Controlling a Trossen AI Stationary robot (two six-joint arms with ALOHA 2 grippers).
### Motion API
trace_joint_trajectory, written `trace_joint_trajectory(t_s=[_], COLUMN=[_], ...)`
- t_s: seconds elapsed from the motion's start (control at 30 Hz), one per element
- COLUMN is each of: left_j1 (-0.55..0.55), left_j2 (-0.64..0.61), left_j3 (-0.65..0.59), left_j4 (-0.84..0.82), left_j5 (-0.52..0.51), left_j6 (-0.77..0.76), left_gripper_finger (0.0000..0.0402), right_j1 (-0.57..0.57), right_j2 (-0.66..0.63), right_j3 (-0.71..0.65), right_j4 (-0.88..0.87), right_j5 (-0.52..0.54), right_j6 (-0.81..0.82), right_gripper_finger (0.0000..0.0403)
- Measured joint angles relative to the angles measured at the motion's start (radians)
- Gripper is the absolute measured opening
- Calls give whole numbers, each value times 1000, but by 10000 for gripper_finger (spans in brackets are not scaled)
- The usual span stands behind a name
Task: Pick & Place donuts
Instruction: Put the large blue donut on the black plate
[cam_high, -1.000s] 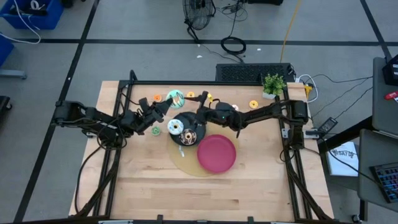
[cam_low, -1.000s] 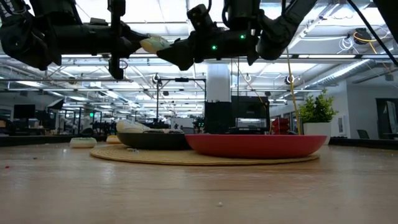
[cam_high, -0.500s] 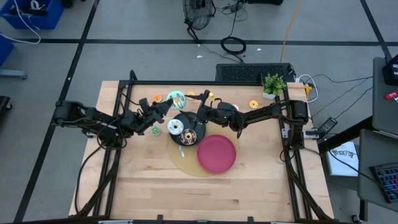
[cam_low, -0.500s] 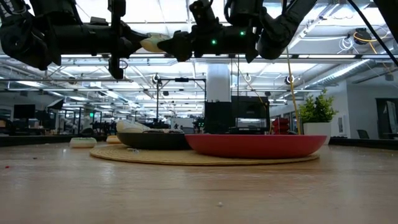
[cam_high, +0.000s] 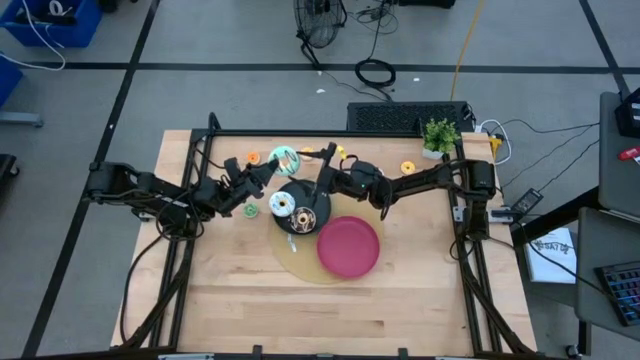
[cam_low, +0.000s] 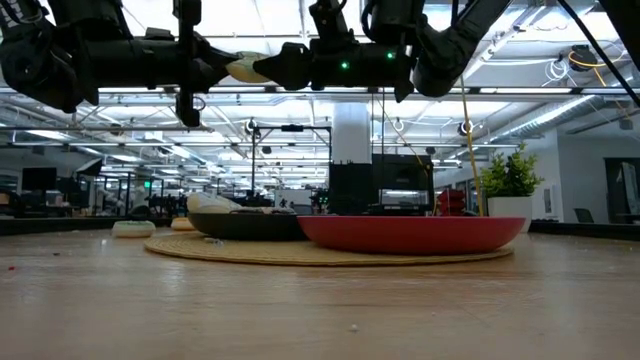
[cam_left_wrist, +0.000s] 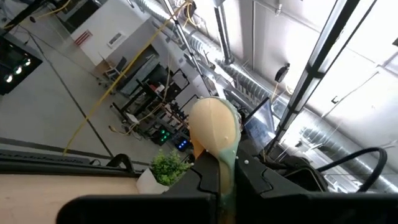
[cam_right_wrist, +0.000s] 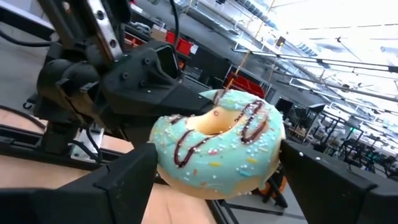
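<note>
The high view hangs straight above the table (cam_high: 240, 290), far enough to take in its whole top and the floor around; the low view sits at table-top height, looking level across the wood toward the room behind, close to the red plate (cam_low: 410, 233), which the high view shows at about the table's middle; each wrist view faces the teal donut (cam_right_wrist: 217, 143) from very near, from opposite sides, so both share it.

teal donut (cam_right_wrist: 217, 144) | brown drizzle, sprinkles | held aloft, tilted | others scattered on table, black plate
</note>
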Motion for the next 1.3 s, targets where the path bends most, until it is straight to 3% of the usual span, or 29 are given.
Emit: trace_joint_trajectory(t_s=[0.27,0.5,0.63,0.9,1.03,1.3], left_j1=[0,0,0,0,-1,-20], left_j2=[0,0,0,0,0,0], left_j3=[0,0,0,0,1,84], left_j4=[0,0,1,1,1,-89], left_j5=[1,-4,-8,-3,8,37], left_j6=[3,-4,1,-8,-9,7], left_gripper_finger=[12,24,12,26,12,24], right_j1=[2,2,2,2,-3,-7], right_j2=[0,-1,-1,-1,-1,-1], right_j3=[0,7,39,57,57,57], right_j4=[-11,-27,-81,-84,-117,-131], right_j5=[-47,-49,-47,-45,-44,-30], right_j6=[-26,-45,-44,-49,-47,-45], right_gripper_finger=[318,341,348,340,339,339])
